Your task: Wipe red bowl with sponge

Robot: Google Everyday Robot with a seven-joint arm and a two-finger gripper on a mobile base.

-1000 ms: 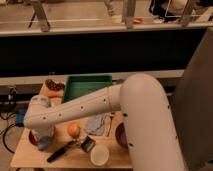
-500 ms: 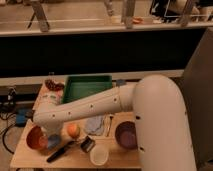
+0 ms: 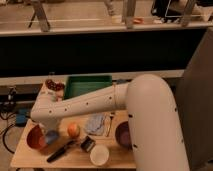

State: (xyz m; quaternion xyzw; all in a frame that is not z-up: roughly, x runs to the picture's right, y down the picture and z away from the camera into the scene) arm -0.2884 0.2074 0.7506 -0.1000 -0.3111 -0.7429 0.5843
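The red bowl [image 3: 35,138] stands at the front left of the wooden table [image 3: 30,159]. A small blue-grey piece that looks like the sponge [image 3: 52,136] sits at the bowl's right rim. My white arm [image 3: 85,104] reaches from the right across the table to the left. My gripper [image 3: 46,128] hangs down from the wrist just above the bowl's right edge, over the sponge. The wrist hides most of the gripper.
A green tray [image 3: 88,85] sits at the back, with a plate of red items [image 3: 54,85] to its left. An orange fruit [image 3: 73,130], a blue-white cloth [image 3: 96,123], a purple bowl [image 3: 122,134], a white cup [image 3: 99,155], a black-handled tool [image 3: 60,151] and a small dark object [image 3: 87,144] lie nearby.
The big upper part of the arm has swung slightly to the left, covering part of the purple bowl. The wrist end has stayed above the red bowl's right edge.
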